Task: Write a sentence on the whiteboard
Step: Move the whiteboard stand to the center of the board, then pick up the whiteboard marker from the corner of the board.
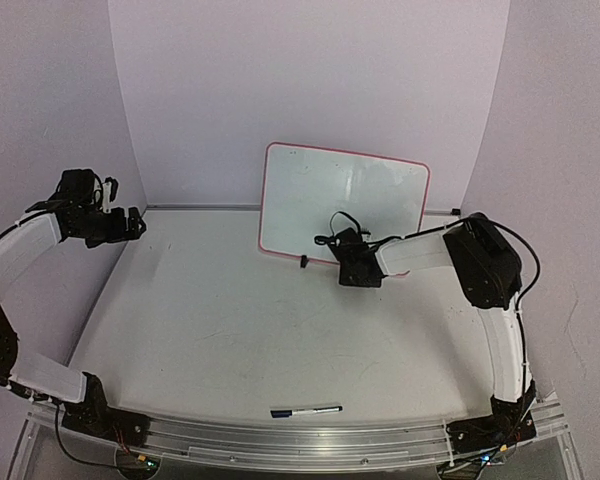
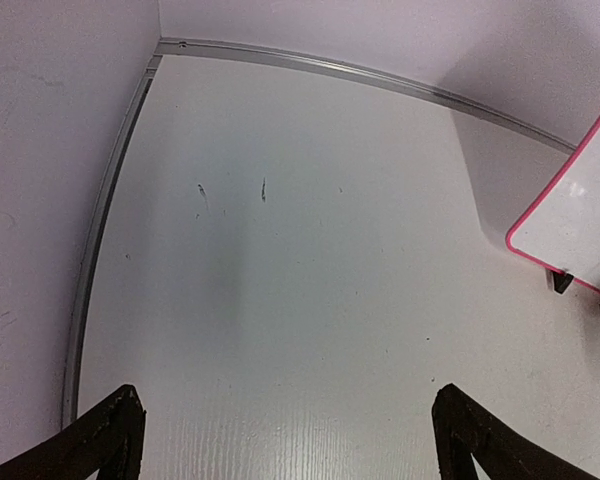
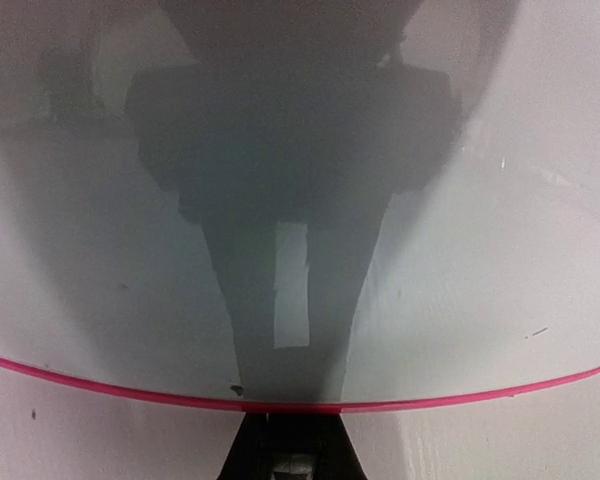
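Whiteboard [image 1: 345, 200] propped at a tilt against the back wall, on the far part of the worktop [image 1: 210, 320]; right claw [image 1: 358, 272] at the whiteboard's lower rim, about midway along, pinched fully closed, no telling whether gripping that rim; left claw [image 1: 135, 225] well left of the whiteboard, spread wide, holding nothing; marker [image 1: 307, 410] lying well in front of the whiteboard.

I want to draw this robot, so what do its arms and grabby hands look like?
The left arm and right arm have white tube-like links joined by chunky black joints. The left gripper and right gripper are black, each with two narrow fingers. Thin black cables loop near the wrists. The black bases sit on a silver rail.
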